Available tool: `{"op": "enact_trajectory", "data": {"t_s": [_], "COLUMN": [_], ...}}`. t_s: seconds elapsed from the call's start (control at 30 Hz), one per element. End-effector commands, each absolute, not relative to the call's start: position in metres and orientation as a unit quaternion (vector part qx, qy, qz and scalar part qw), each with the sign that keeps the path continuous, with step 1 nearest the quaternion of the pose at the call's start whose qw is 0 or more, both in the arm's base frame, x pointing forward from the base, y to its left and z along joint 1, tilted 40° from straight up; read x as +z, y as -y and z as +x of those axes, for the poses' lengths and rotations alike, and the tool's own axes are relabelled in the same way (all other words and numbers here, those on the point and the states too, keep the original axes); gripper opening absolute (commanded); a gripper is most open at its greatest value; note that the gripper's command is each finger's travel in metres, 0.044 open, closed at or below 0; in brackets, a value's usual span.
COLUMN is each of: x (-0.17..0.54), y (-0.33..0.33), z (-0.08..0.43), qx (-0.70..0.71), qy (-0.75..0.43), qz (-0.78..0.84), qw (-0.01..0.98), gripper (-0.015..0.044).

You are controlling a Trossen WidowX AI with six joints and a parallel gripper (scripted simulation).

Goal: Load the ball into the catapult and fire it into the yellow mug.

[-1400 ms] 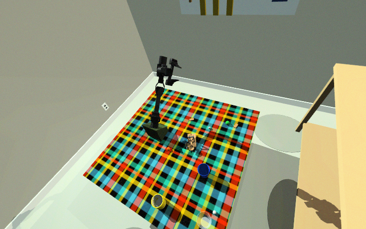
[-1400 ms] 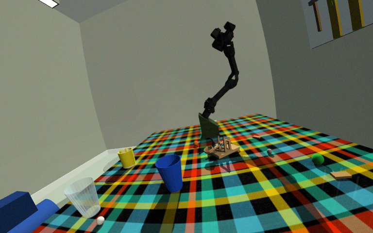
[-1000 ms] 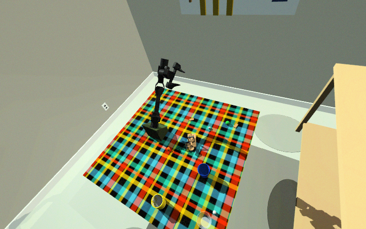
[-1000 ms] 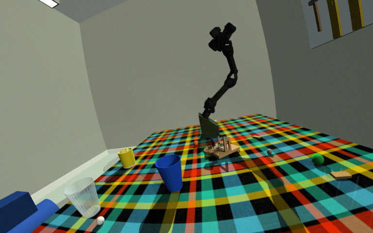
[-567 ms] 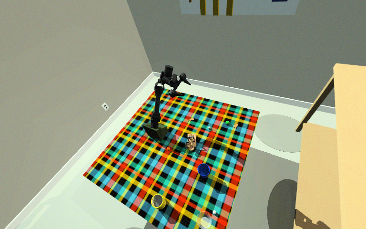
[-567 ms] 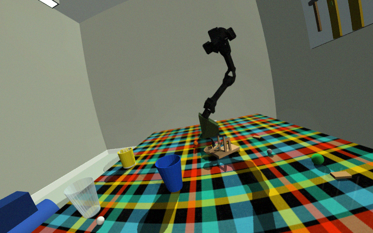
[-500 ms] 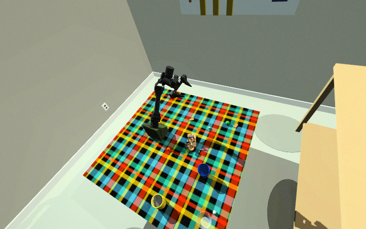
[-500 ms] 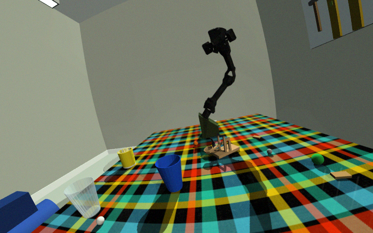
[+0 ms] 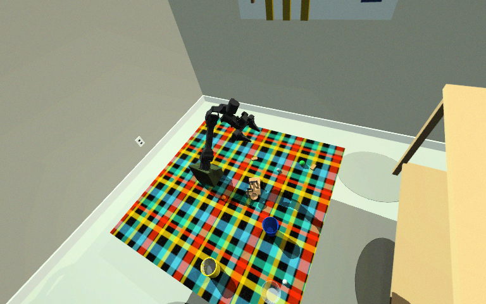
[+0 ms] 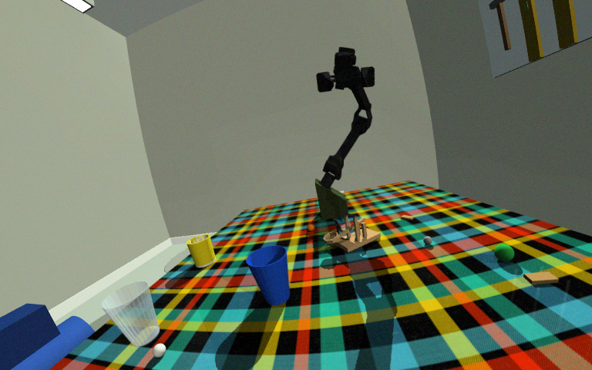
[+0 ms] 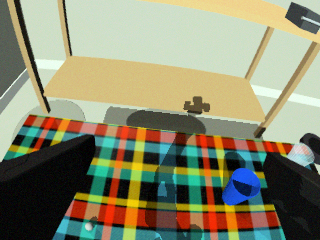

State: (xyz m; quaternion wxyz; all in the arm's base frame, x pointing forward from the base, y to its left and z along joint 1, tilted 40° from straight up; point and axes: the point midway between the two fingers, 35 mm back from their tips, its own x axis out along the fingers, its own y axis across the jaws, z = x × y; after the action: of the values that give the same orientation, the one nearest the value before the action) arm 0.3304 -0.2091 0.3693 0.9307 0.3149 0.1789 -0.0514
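My gripper (image 9: 254, 135) (image 10: 346, 79) (image 11: 180, 152) is open and empty, high above the checked cloth. The wooden catapult (image 9: 255, 180) (image 10: 370, 237) stands on the cloth near the arm's base, well below the gripper. I cannot tell whether its cup holds anything. The yellow mug (image 9: 215, 274) (image 10: 201, 252) stands upright near the cloth's edge. Several balls lie on the cloth: an orange ball (image 9: 223, 197) (image 10: 310, 227) by the arm's base, a grey ball (image 9: 278, 169) (image 10: 428, 240) (image 11: 89, 226), a green ball (image 9: 302, 162) (image 10: 504, 252) and a white ball (image 9: 285, 281) (image 10: 159, 350).
A blue cup (image 9: 270, 226) (image 10: 270, 279) (image 11: 235, 192) stands between the catapult and a clear cup (image 9: 271, 292) (image 10: 132, 314) (image 11: 301, 154). One wooden block (image 9: 254, 158) (image 10: 407, 216) lies behind the catapult, another (image 9: 313, 166) (image 10: 540, 277) near the green ball. A shelf (image 9: 423, 200) (image 11: 150, 80) stands beyond the cloth.
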Motion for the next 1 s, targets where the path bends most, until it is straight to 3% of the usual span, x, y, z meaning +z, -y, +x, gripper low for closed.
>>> {"op": "enact_trajectory", "data": {"t_s": [0.0,0.97], "x": [0.348,0.221], "y": [0.202,0.12], "z": [0.34,0.379], "qx": [-0.029,0.234], "qy": [-0.21,-0.326], "qz": [0.271,-0.086], "qw": [0.939,0.912], "gripper": [0.044,0.044]}}
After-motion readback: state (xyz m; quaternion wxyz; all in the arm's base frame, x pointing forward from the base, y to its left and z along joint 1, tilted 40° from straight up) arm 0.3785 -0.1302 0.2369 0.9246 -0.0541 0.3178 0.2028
